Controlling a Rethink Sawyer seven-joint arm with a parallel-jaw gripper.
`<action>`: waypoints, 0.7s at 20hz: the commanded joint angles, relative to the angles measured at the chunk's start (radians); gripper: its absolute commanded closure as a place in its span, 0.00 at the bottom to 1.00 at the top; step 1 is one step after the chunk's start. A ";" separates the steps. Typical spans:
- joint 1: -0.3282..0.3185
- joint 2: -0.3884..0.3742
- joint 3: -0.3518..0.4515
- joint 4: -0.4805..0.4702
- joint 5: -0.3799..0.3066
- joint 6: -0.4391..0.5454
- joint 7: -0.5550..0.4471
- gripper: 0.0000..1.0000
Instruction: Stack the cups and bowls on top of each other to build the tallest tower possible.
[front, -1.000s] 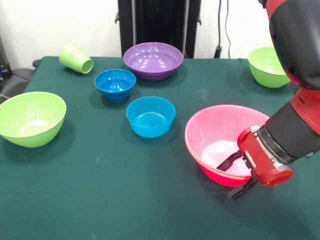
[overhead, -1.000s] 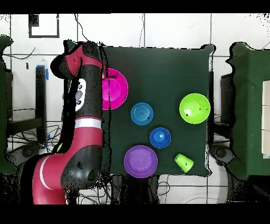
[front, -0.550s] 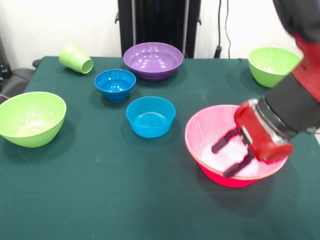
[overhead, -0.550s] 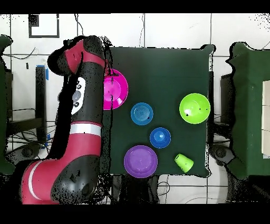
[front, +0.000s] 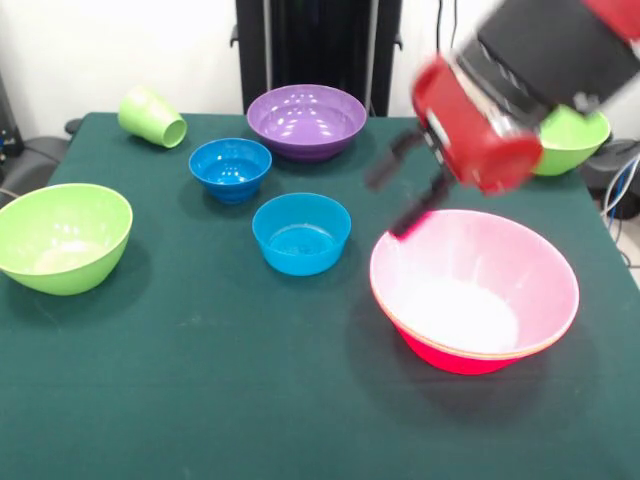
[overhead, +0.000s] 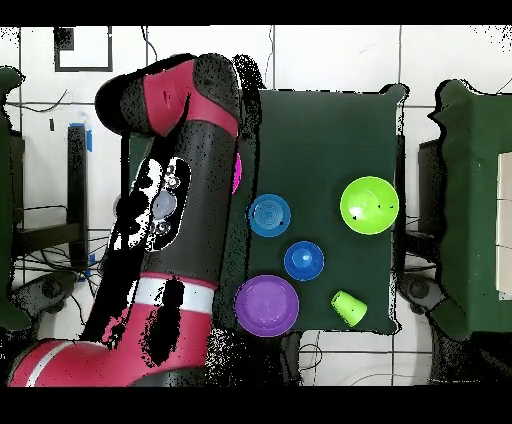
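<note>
Lifting clear of the pink bowl (front: 474, 290) at near right with gripper (front: 405, 190) spread and empty, leaving that nested pile on the surface (front: 200, 380) and both blue bowls (front: 301, 233) still unstacked to its left.

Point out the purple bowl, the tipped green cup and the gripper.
purple bowl (front: 306, 120), front view, inside bottom.
green cup (front: 150, 116), front view, its side wall.
gripper (front: 390, 205), front view, between the fingertips.

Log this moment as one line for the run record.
hand: open, empty, raised above table | pink bowl stack: upright, untouched | green cup: on its side | other bowls: separate, unstacked
</note>
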 joint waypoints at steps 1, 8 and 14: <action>-0.047 -0.264 0.142 0.410 -0.003 -0.217 -0.337 0.00; -0.112 -0.471 0.159 0.740 -0.020 -0.369 -0.448 0.00; -0.188 -0.606 0.190 0.987 0.008 -0.444 -0.448 0.00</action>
